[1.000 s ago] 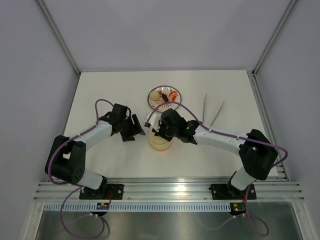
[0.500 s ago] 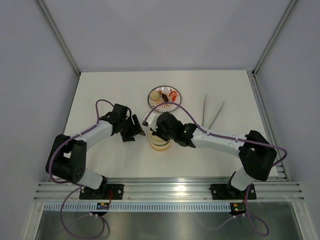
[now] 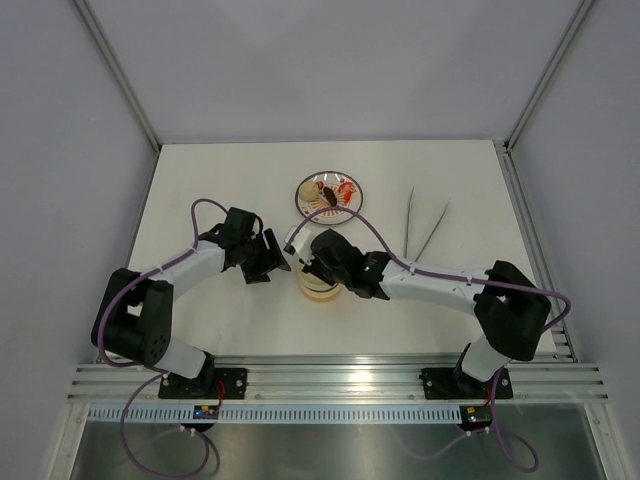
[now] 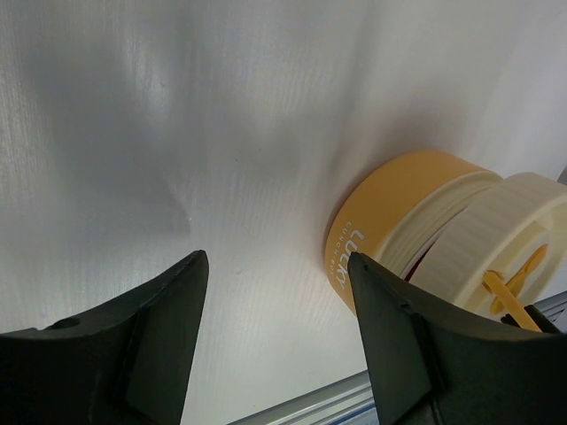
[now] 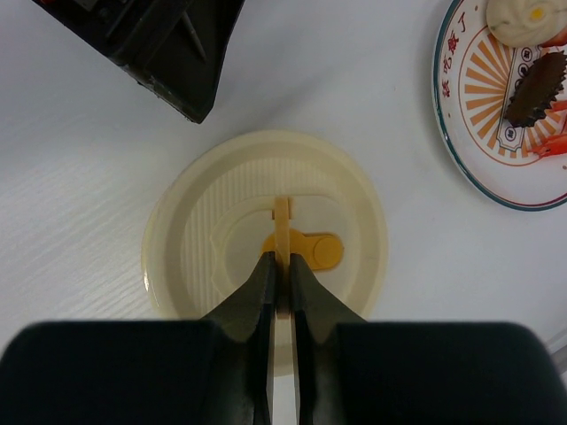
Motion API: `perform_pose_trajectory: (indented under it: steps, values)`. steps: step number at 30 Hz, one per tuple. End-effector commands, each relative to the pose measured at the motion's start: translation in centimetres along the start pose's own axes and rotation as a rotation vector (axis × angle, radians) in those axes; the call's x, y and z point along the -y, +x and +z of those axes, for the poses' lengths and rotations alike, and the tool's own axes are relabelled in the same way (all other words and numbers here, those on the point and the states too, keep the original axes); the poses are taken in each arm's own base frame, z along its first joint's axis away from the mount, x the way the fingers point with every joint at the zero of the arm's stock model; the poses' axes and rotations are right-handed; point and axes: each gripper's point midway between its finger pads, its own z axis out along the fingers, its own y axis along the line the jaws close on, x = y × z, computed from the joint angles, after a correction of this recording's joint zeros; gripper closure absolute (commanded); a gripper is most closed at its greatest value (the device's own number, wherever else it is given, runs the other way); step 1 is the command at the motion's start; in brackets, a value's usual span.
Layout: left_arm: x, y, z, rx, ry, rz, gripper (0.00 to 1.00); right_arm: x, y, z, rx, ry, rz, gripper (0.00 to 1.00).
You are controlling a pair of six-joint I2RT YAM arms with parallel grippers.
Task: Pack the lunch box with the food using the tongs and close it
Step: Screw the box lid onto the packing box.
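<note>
The lunch box (image 4: 390, 221) is a yellow-orange round tub with a threaded cream neck, standing just right of my open left gripper (image 4: 276, 266). Its cream lid (image 5: 195, 221) sits tilted on the neck, and my right gripper (image 5: 282, 266) is shut on the lid's thin upright tab (image 5: 282, 221). From above, the lunch box (image 3: 320, 288) lies between the left gripper (image 3: 275, 262) and the right gripper (image 3: 318, 268). The food (image 5: 534, 88), brown, red-orange and pale pieces, lies on the patterned plate (image 5: 452, 124). The silver tongs (image 3: 434, 225) lie at the right.
The plate (image 3: 304, 185) sits behind the lunch box near the table's middle. The black left gripper (image 5: 168, 44) shows close beside the lid in the right wrist view. The table's near metal rail (image 4: 310, 407) runs just below the left fingers.
The right wrist has shifted slightly to the left over the lunch box, still shut on the lid's tab. The left arm has not moved.
</note>
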Motion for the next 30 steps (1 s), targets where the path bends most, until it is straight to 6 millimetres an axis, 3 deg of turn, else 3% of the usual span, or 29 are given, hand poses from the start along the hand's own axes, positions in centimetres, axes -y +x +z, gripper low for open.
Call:
perform_pose_trajectory:
  steps: [1, 30]
  values:
    - [1.0, -1.0, -0.1, 0.026, 0.038, 0.003, 0.32, -0.1, -0.3, 0.4, 0.013, 0.028, 0.022, 1.0]
    - [0.9, -0.8, 0.0, 0.022, 0.04, -0.005, 0.32, -1.9, 1.0, 1.2, -0.007, 0.061, 0.003, 1.0]
